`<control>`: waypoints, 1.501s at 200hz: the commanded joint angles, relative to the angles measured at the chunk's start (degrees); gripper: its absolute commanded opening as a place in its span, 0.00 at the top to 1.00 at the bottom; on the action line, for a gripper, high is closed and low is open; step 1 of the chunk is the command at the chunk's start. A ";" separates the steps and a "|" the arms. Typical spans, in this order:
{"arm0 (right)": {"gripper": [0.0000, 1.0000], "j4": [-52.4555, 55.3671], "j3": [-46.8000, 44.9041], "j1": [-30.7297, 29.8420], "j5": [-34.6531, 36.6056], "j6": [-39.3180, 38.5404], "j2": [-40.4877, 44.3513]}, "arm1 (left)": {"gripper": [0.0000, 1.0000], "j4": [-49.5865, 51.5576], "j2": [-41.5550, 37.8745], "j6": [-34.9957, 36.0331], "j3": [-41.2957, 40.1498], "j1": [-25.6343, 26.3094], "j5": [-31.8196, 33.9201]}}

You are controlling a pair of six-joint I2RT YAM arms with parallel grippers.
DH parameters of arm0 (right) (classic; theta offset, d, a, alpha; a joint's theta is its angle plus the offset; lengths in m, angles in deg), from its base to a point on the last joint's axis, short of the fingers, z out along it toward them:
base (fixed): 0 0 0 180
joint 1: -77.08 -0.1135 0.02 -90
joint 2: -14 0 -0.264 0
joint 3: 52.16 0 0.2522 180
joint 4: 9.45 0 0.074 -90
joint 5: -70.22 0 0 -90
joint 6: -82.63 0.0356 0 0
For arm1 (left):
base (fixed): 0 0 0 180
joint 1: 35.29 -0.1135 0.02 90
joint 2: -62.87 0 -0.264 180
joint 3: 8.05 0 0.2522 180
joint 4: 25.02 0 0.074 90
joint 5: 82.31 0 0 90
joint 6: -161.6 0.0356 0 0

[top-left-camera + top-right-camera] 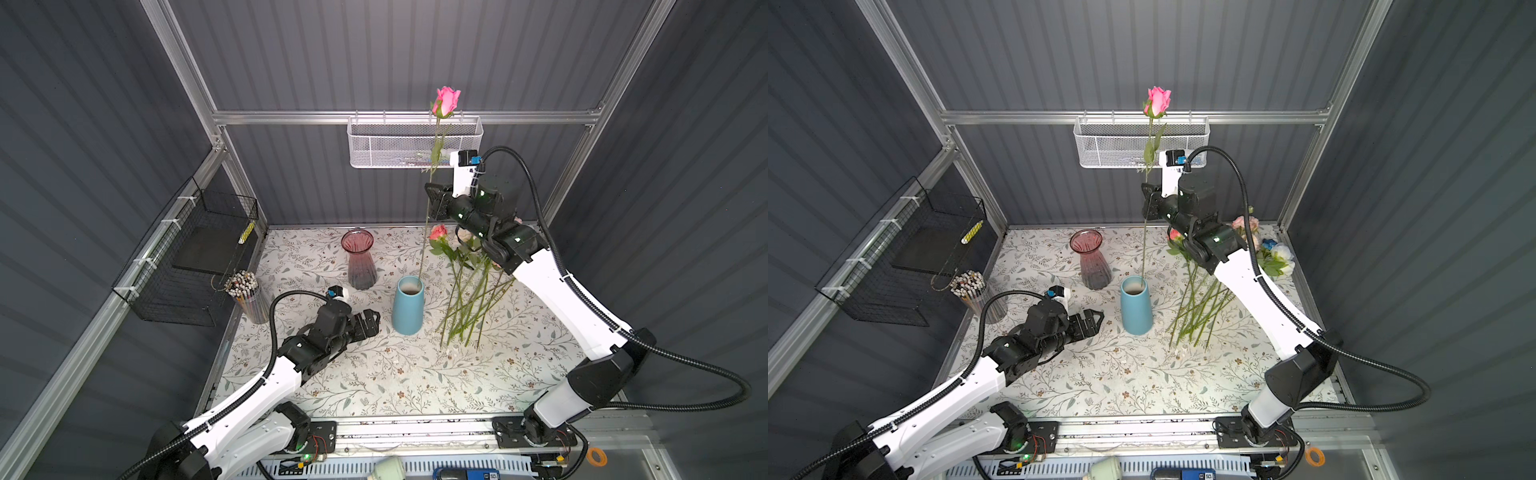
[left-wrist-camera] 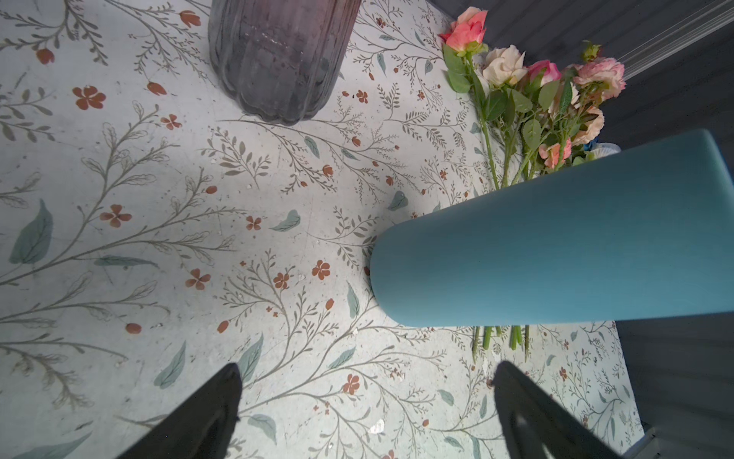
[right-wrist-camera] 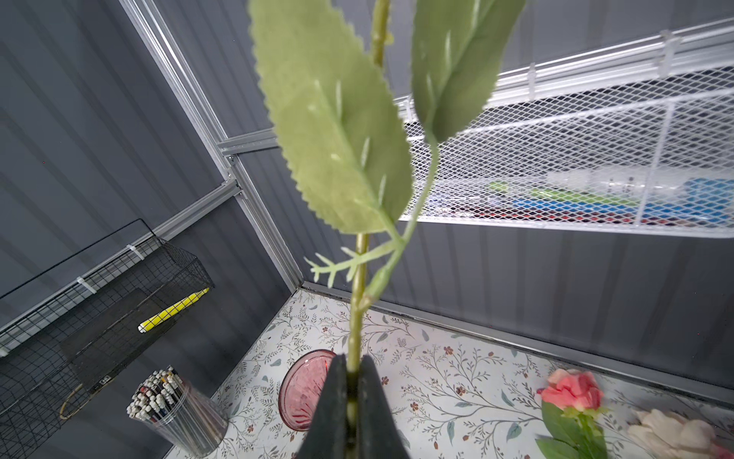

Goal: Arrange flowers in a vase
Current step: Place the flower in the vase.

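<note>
A tall blue vase (image 1: 408, 305) (image 1: 1136, 305) stands mid-table. My right gripper (image 1: 430, 205) (image 1: 1147, 205) is high above it, shut on the green stem (image 3: 354, 318) of a pink rose (image 1: 446, 102) (image 1: 1157, 101). The rose stands nearly upright and its lower stem end reaches into the vase's mouth. In the right wrist view the jaws (image 3: 352, 359) pinch the stem below two leaves. My left gripper (image 1: 376, 322) (image 1: 1098, 320) (image 2: 368, 367) hovers low just left of the vase (image 2: 556, 254), open and holding nothing. The other flowers (image 1: 469, 291) (image 1: 1200, 307) (image 2: 528, 99) lie heaped right of the vase.
A red ribbed glass vase (image 1: 359, 259) (image 2: 278, 55) stands behind and left of the blue one. A clear cup of pencils (image 1: 247, 297) sits at the left table edge. A black wire basket (image 1: 195, 257) hangs on the left wall, a white mesh basket (image 1: 415, 143) on the back rail.
</note>
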 commanded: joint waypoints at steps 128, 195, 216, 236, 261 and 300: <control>0.79 -10.00 -29.21 -8.45 3.74 4.10 7.32 | 0.00 -2.07 4.99 4.04 3.16 -0.32 -0.79; 0.69 -7.35 -30.11 -8.62 3.33 4.16 12.34 | 0.00 -0.76 6.61 7.38 5.92 -0.30 -0.62; 0.67 -6.12 -30.29 -8.68 4.18 4.05 13.86 | 0.00 -0.37 6.80 8.13 6.45 -0.34 -0.23; 0.64 -4.77 -31.11 -8.67 5.14 3.47 16.02 | 0.00 0.53 6.56 8.73 7.06 -0.31 0.24; 0.59 -3.62 -34.20 -8.41 7.03 1.96 19.54 | 0.01 1.48 5.33 9.38 7.29 -0.34 1.84; 0.57 0.19 -37.20 -6.14 10.42 1.67 24.35 | 0.01 1.97 3.88 9.90 7.05 -0.35 3.19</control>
